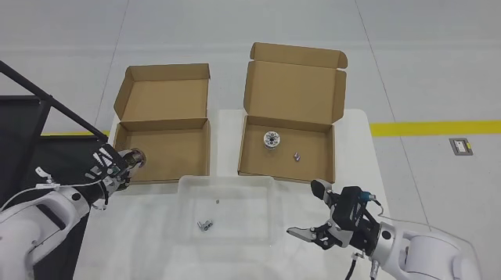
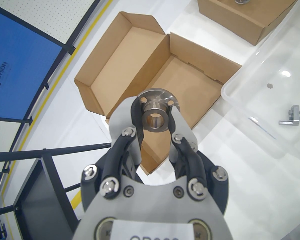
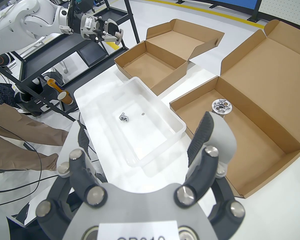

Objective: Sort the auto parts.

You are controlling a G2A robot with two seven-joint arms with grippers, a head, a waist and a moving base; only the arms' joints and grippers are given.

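My left gripper (image 2: pixel 153 109) is shut on a flanged metal bushing (image 2: pixel 155 119), held above the near left corner of the empty left cardboard box (image 1: pixel 160 151); that gripper (image 3: pixel 116 36) also shows in the right wrist view. My right gripper (image 1: pixel 305 210) is open and holds nothing, by the clear tray's (image 1: pixel 235 182) right end, near the table's front. In the tray lie a small metal bracket (image 1: pixel 205 224) and a tiny bit (image 1: pixel 217 199). The right box (image 1: pixel 313 166) holds a round hub (image 1: pixel 271 138) and a bolt (image 1: pixel 297 156).
Both boxes have their lids standing open at the back. A black metal rack (image 1: pixel 31 123) stands off the table's left side, close to the left arm. White table surface (image 1: pixel 356 147) lies bare to the right of the right box.
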